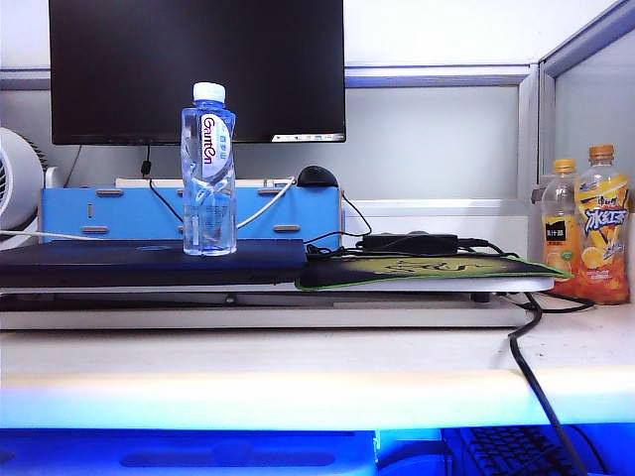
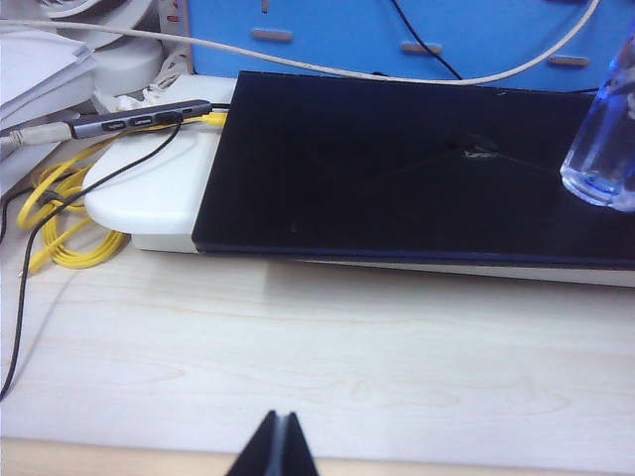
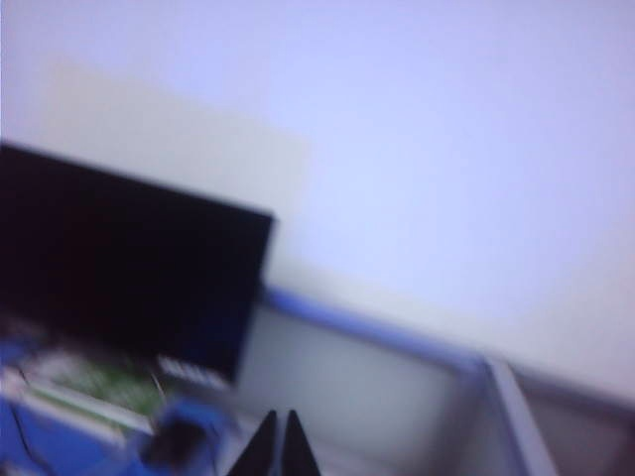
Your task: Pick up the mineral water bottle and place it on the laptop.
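Monitor x1 at back. Laptop x1, flat. Mineral water bottle x1 stands upright on laptop top, long axis vertical; task looks done. Orange-capped drink bottles x2 far right. Left gripper nearer, over desk w/ bottle ahead, fingers pressed together, empty. Right gripper tilted up toward monitor, fingers together, empty.

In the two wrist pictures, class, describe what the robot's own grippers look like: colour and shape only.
Only fingertips show. The left gripper is two black, narrow, tapered fingers forming a point. The right gripper looks alike, though blurred. No cables or markings are visible.
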Controlling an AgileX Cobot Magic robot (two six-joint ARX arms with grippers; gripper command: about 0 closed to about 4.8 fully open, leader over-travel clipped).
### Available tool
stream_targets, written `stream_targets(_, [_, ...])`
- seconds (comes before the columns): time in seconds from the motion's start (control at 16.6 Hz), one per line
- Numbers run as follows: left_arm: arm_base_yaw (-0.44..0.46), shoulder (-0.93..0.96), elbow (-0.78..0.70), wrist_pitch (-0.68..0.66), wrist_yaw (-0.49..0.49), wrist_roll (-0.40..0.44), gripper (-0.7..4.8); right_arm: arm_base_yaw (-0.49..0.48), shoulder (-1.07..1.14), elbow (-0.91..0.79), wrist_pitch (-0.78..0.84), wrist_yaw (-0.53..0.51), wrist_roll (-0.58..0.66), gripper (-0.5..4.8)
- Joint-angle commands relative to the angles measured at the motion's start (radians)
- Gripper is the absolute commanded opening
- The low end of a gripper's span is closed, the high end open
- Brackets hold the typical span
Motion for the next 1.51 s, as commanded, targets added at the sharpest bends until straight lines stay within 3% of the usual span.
stream_targets(0.06, [0.000,-0.002,0.000,0.001,0.003,0.002,-0.02,0.001,-0.039,-0.026,-0.224,0.060,0.010,-0.01])
stream_targets(0.18, [0.000,-0.002,0.000,0.001,0.003,0.002,-0.02,0.001,-0.100,-0.201,-0.121,0.058,0.009,-0.01])
stream_targets(0.36, [0.000,-0.002,0.000,0.001,0.003,0.001,-0.02,-0.017,-0.273,-0.710,0.377,0.051,0.009,0.03])
stream_targets(0.54, [0.000,-0.002,0.000,0.001,0.003,0.002,-0.02,-0.126,-0.412,-1.176,0.680,-0.053,0.010,0.84])
stream_targets(0.66, [0.000,-0.002,0.000,0.001,0.003,0.001,-0.02,-0.222,-0.509,-1.399,0.710,-0.204,0.024,0.86])
stream_targets(0.72, [0.000,-0.002,0.000,0.001,0.003,0.001,-0.02,-0.269,-0.558,-1.476,0.709,-0.231,0.082,0.86])
stream_targets(0.96, [0.000,-0.002,0.000,0.001,0.003,0.001,-0.02,-0.415,-0.791,-1.701,0.702,-0.245,0.285,0.86])
stream_targets(1.32, [0.000,-0.002,0.000,0.001,0.003,0.002,-0.02,-0.537,-0.831,-1.815,0.630,-0.261,0.351,0.86])
stream_targets(1.51, [0.000,-0.002,0.000,0.001,0.003,0.002,-0.02,-0.547,-0.841,-1.865,0.616,-0.260,0.351,0.85])
